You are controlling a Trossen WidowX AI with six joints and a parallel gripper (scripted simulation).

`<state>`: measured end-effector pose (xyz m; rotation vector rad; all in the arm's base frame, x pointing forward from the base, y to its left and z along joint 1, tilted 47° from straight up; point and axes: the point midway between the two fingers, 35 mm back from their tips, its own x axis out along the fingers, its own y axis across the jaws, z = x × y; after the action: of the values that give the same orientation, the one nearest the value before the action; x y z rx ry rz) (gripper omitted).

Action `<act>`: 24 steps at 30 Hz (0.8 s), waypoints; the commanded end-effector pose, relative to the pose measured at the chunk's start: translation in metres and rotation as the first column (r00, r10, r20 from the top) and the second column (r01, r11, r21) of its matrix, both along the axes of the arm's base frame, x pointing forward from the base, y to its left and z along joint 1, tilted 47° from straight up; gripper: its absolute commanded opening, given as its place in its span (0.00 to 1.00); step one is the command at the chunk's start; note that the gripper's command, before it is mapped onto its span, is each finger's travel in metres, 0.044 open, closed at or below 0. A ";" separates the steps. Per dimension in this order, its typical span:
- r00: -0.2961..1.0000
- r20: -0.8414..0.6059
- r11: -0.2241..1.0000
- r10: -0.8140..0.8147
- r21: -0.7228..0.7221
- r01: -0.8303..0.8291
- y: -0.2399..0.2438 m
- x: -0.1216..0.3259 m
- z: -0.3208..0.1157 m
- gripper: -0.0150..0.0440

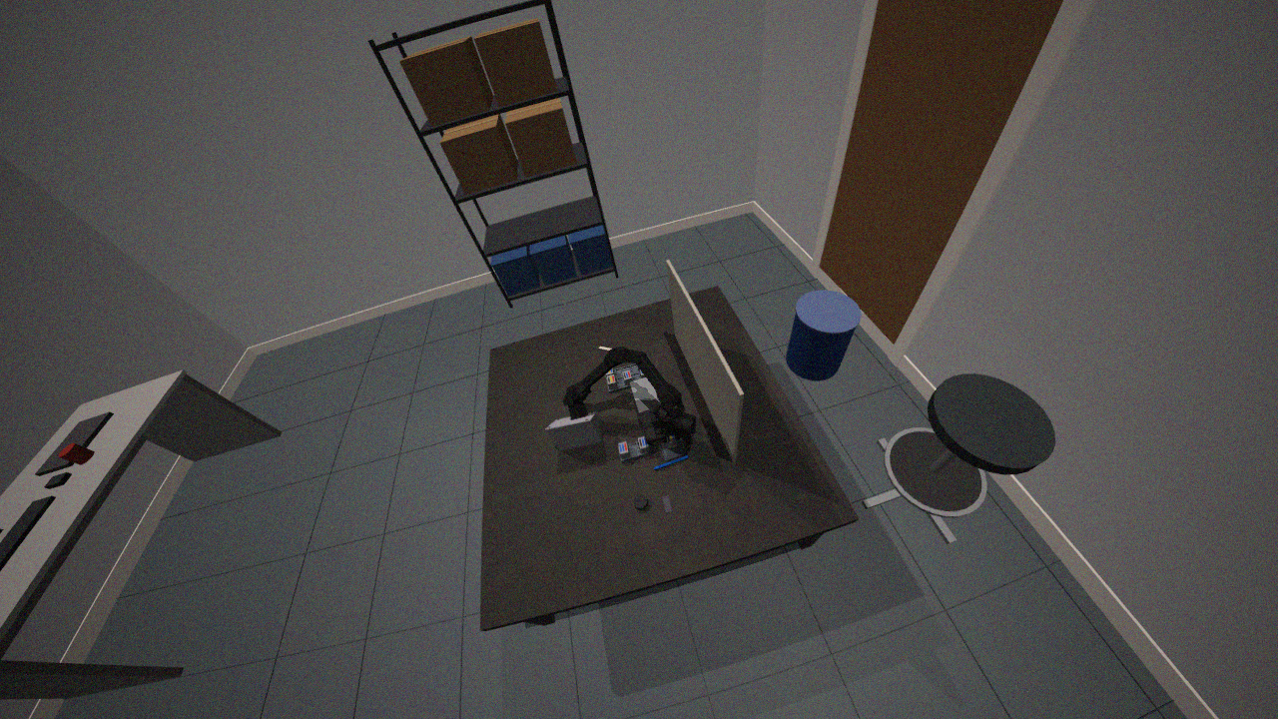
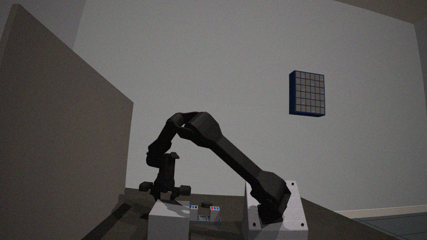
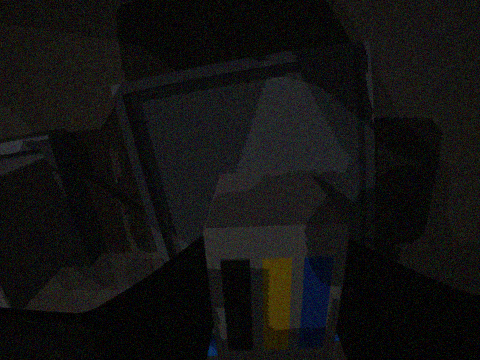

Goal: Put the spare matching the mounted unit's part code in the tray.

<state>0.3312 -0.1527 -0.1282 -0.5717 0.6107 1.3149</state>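
From the top view, we are watching the black arm [image 1: 656, 375] [image 2: 236, 158] arching over the dark table [image 1: 553, 545], its gripper [image 1: 670, 436] [image 2: 164, 198] [image 3: 267, 238] working low. The beige partition [image 1: 706, 358] [image 2: 65, 125] is standing at one o'clock from the gripper, and a blue pen [image 1: 671, 462] is lying at six. A holder [image 1: 632, 453] [image 2: 208, 222] with two striped units is sitting at eight o'clock; the held spare is escaping us here.

In the exterior view, we are seeing the gripper pointing down behind a grey box [image 2: 168, 223], which is hiding the fingertips and whatever they are pinching. The holder is showing at four o'clock from the gripper, the calendar [image 2: 310, 93] hanging on the wall at two.

From the dim wrist view, we are finding the jaws pinching the spare [image 3: 255, 245], its end facing us with black, yellow and blue stripes. The tray [image 3: 141, 172] is lying beyond at eleven o'clock, the spare overlapping its near part; whether the two are touching, we are unable to tell.
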 end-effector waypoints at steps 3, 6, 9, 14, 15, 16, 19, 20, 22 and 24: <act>1.000 0.001 1.000 0.001 -0.001 0.000 0.000 0.000 0.000 0.65; 1.000 0.001 1.000 0.001 -0.001 0.000 0.000 0.000 0.000 0.79; 1.000 0.001 1.000 0.001 -0.001 0.000 0.000 0.000 0.000 0.92; 1.000 -0.001 1.000 -0.001 -0.002 0.001 -0.017 -0.001 0.014 1.00; 1.000 -0.002 1.000 -0.002 -0.002 0.002 -0.029 -0.002 0.024 1.00; 1.000 -0.004 1.000 -0.003 -0.002 0.003 -0.040 -0.004 0.035 1.00; 1.000 -0.006 1.000 -0.004 0.001 0.004 -0.070 -0.014 0.067 1.00; 1.000 -0.007 1.000 -0.004 0.002 0.004 -0.074 -0.017 0.073 1.00; 1.000 -0.007 1.000 -0.004 0.002 0.004 -0.076 -0.017 0.075 1.00; 1.000 -0.007 1.000 -0.004 0.002 0.004 -0.076 -0.017 0.075 1.00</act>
<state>0.3162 -0.2246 -0.0633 -0.5613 0.6191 1.2967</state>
